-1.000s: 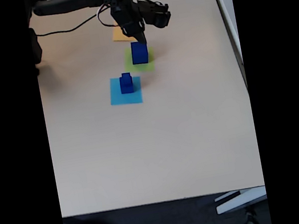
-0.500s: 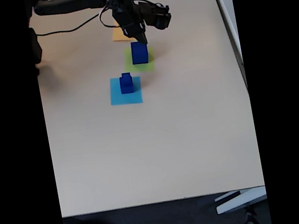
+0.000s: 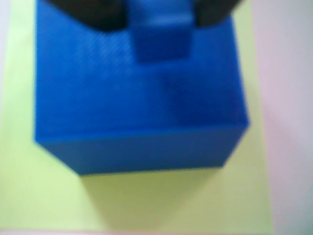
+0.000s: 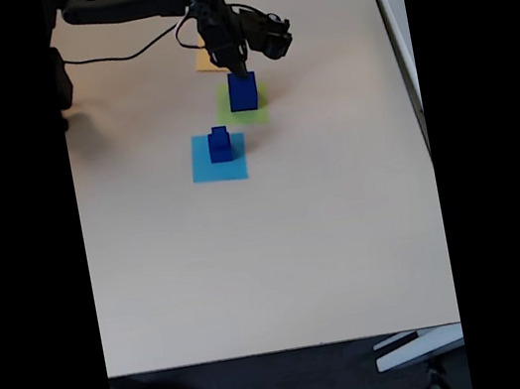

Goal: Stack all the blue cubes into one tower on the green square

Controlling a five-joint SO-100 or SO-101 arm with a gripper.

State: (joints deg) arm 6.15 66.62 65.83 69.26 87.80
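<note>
In the wrist view a large blue cube [image 3: 137, 107] sits on the green square [image 3: 49, 196]. A small blue cube [image 3: 161, 41] is at the far side of its top face, between my dark fingers [image 3: 98, 12]; the gripper [image 3: 161, 19] is shut on it. The fixed view shows the gripper [image 4: 238, 69] pointing down just above the large cube [image 4: 242, 93] on the green square [image 4: 263, 113]. Two more blue cubes [image 4: 220, 144] stand stacked on the light blue square [image 4: 205, 169], in front and to the left. Whether the small cube touches the large one I cannot tell.
An orange-yellow square [image 4: 206, 61] lies behind the green one, partly under the arm. A black cable [image 4: 114, 54] runs across the far left of the table. The beige table [image 4: 349, 239] stretches wide toward the front edge, with another table edge [image 4: 387, 1] at the right.
The arm's wrist has shifted slightly left and forward, while the gripper tip stays over the large cube. The cubes on the squares have not moved.
</note>
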